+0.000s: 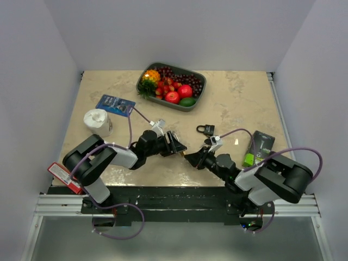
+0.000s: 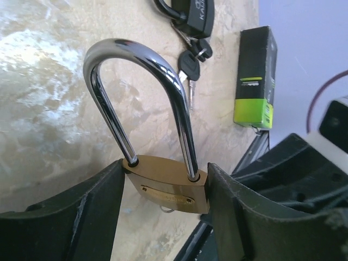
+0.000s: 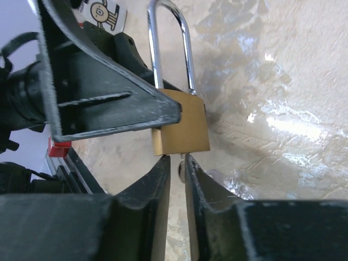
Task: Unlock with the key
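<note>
A brass padlock (image 2: 168,185) with a long chrome shackle (image 2: 136,60) is held off the table, tipped over with its shackle to the back, my left gripper (image 2: 166,190) shut on the sides of its body. In the top view the padlock (image 1: 175,142) hangs between the two arms. From the right, my right gripper (image 3: 178,163) reaches nearly level to the padlock's underside. Its jaws stand a narrow gap apart. The key (image 3: 180,166) sticks out of the lock's underside into that gap, close to the right finger and clear of the left one. The shackle sits down in the body at both legs.
A small black padlock with keys (image 1: 205,130) lies on the table behind the grippers. A green-and-black box (image 1: 258,148) lies to the right. At the back is a fruit tray (image 1: 202,81). A white roll (image 1: 98,122), blue packet (image 1: 115,104) and red packet (image 1: 64,176) lie left.
</note>
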`<state>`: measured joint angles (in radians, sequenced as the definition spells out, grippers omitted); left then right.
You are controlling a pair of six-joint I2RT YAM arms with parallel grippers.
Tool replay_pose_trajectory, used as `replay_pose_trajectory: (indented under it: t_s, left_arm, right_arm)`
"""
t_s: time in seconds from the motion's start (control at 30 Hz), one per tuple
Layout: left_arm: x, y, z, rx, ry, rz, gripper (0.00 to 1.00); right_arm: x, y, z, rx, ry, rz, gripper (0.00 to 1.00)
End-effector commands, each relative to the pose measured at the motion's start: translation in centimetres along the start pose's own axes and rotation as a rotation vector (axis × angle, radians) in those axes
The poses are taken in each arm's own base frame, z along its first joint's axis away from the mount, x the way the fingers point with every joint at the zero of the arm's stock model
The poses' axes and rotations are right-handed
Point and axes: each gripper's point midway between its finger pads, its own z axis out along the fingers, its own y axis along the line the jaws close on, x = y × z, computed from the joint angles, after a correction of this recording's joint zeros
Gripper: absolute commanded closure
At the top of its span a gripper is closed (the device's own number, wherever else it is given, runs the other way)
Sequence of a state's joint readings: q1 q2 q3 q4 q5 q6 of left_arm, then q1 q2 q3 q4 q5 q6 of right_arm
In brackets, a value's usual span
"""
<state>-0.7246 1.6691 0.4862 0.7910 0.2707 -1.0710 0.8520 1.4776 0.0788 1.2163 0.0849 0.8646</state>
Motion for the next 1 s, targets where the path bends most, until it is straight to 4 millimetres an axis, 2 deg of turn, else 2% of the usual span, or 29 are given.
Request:
replay_pose_trajectory:
  t_s: [0.0, 0.2, 0.27, 0.3, 0.33, 0.37, 0.4, 0.43, 0.47, 0.53, 0.57, 0.6, 0.63, 0.67, 0.7, 0.77, 0.83, 0.97]
  left_arm:
    - [-2.3, -1.1, 0.4, 0.006, -0.034, 0.062, 1.00]
    - [-4.1, -0.5, 0.6, -0.014, -0.049, 0.084, 1.00]
    - [-4.5, -0.7, 0.4, 0.004, -0.041, 0.102, 1.00]
    - [-4.6, -0.8, 0.4, 0.013, -0.033, 0.132, 1.00]
    - [-4.3, -1.1, 0.2, 0.036, -0.004, 0.154, 1.00]
    - [-4.1, -1.1, 0.3, 0.035, 0.020, 0.172, 1.00]
    - [-4.0, -1.1, 0.2, 0.037, 0.038, 0.214, 1.00]
    - [-3.6, -1.2, 0.1, 0.051, 0.067, 0.230, 1.00]
    - [-3.3, -1.3, -0.2, 0.055, 0.090, 0.242, 1.00]
    - [-3.0, -1.5, -0.7, 0.079, 0.124, 0.284, 1.00]
    - [-2.3, -1.9, -1.1, 0.103, 0.170, 0.297, 1.00]
    - [-2.1, -2.0, -1.4, 0.113, 0.188, 0.335, 1.00]
    - [-1.9, -2.2, -1.6, 0.124, 0.209, 0.354, 1.00]
    - [-1.3, -2.7, -2.3, 0.145, 0.257, 0.365, 1.00]
    - [-1.1, -2.8, -2.6, 0.152, 0.273, 0.400, 1.00]
    - [-0.7, -3.9, -3.6, 0.192, 0.295, 0.405, 1.00]
    - [-0.6, -5.4, -4.4, 0.240, 0.306, 0.430, 1.00]
    - [-1.0, -6.7, -5.8, 0.256, 0.342, 0.512, 1.00]
  right_arm:
    - [-2.7, 0.7, 0.4, 0.020, -0.083, -0.055, 0.72]
    - [-3.0, 0.8, -0.7, 0.034, -0.067, -0.107, 0.53]
    - [-3.3, 1.3, -1.2, 0.032, -0.061, -0.125, 0.43]
    - [-3.8, 2.0, -1.2, 0.012, -0.066, -0.129, 0.34]
    - [-3.7, 1.7, -1.3, 0.027, -0.044, -0.141, 0.30]
    - [-5.3, 3.3, -1.1, -0.004, -0.068, -0.150, 0.28]
    - [-6.1, 3.3, -1.0, -0.006, -0.057, -0.169, 0.26]
    - [-6.5, 3.0, -1.0, 0.003, -0.044, -0.178, 0.25]
    - [-7.9, 4.2, -1.0, -0.037, -0.063, -0.188, 0.25]
    - [-9.9, 4.4, -1.2, -0.085, -0.064, -0.202, 0.24]
    - [-11.2, 5.3, -1.1, -0.118, -0.076, -0.213, 0.23]
    - [-12.1, 4.6, -0.8, -0.111, -0.076, -0.228, 0.23]
    - [-11.9, 5.5, -0.9, -0.168, -0.032, -0.243, 0.23]
    - [-12.9, 6.3, -0.6, -0.193, -0.038, -0.254, 0.23]
    - [-12.9, 5.8, -0.2, -0.196, -0.017, -0.252, 0.23]
    - [-13.1, 7.3, 0.0, -0.288, 0.011, -0.274, 0.23]
    - [-13.1, 6.7, 0.5, -0.290, 0.035, -0.277, 0.24]
    - [-12.8, 6.7, 0.7, -0.333, 0.065, -0.281, 0.25]
